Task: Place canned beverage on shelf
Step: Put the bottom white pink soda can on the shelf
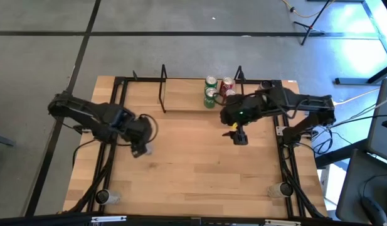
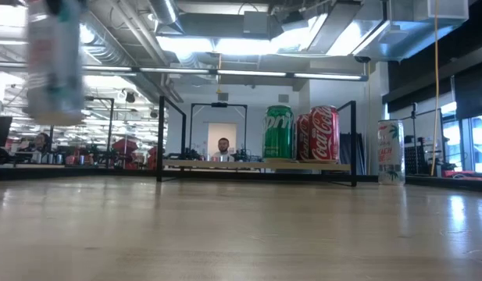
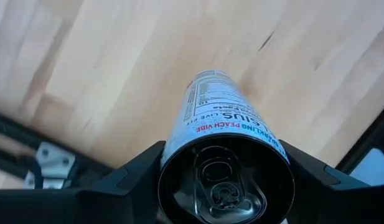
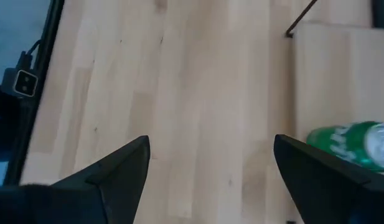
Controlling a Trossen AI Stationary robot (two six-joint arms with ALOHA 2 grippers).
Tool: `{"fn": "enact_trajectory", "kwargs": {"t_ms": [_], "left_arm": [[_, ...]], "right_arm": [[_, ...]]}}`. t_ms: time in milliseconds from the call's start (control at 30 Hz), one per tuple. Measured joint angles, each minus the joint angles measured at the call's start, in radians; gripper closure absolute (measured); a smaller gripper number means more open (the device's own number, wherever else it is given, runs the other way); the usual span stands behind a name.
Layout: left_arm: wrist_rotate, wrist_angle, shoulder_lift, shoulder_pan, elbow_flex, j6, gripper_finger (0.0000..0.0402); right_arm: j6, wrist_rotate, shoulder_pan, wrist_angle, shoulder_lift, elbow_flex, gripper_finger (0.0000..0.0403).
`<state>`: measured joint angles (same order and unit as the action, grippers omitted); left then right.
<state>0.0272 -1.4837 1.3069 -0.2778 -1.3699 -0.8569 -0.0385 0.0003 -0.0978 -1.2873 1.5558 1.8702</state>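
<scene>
Left gripper carries a white can above the desk; shelf part-filled.

On the desk (image 1: 199,163), the shelf (image 1: 180,94) at upper centre holds cans (image 1: 218,90) at its right end. The left gripper (image 1: 142,139), left of centre, clasps the white can (image 3: 220,134) aloft; tilting could slip it, or it could strike the shelf frame. The right gripper (image 1: 239,135) hangs spread, empty.

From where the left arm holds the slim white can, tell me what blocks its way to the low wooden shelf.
Nothing visible does. The left gripper holds the slim white can over bare tabletop. The shelf has free board left of its green can and red cans.
</scene>
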Motion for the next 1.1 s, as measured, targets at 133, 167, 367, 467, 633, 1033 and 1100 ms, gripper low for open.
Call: {"fn": "enact_trajectory", "kwargs": {"t_ms": [133,167,367,467,633,1033,1100], "left_arm": [[-0.002,-0.007,0.120,0.065,-0.164,0.091,0.0172],[-0.001,-0.012,0.148,0.081,-0.213,0.115,0.0172],[0.015,-0.053,0.292,0.181,-0.490,0.214,0.0172],[0.015,-0.053,0.351,0.239,-0.584,0.259,0.0172],[0.009,-0.043,0.435,0.324,-0.700,0.319,0.0172],[0.048,0.107,0.519,0.389,-0.836,0.354,0.0172],[0.051,0.137,0.519,0.397,-0.836,0.355,0.0172]], "right_arm": [[-0.056,0.014,0.011,0.022,-0.032,-0.010,0.0075],[-0.067,0.015,0.026,0.041,-0.049,-0.031,0.0075],[-0.074,-0.035,0.173,0.247,-0.242,-0.259,0.0075],[-0.058,-0.053,0.213,0.398,-0.333,-0.389,0.0075],[-0.072,-0.049,0.232,0.476,-0.383,-0.520,0.0075],[-0.216,-0.099,0.251,0.713,-0.286,-0.623,0.0296],[-0.229,-0.124,0.270,0.707,-0.258,-0.623,0.0355]]}}
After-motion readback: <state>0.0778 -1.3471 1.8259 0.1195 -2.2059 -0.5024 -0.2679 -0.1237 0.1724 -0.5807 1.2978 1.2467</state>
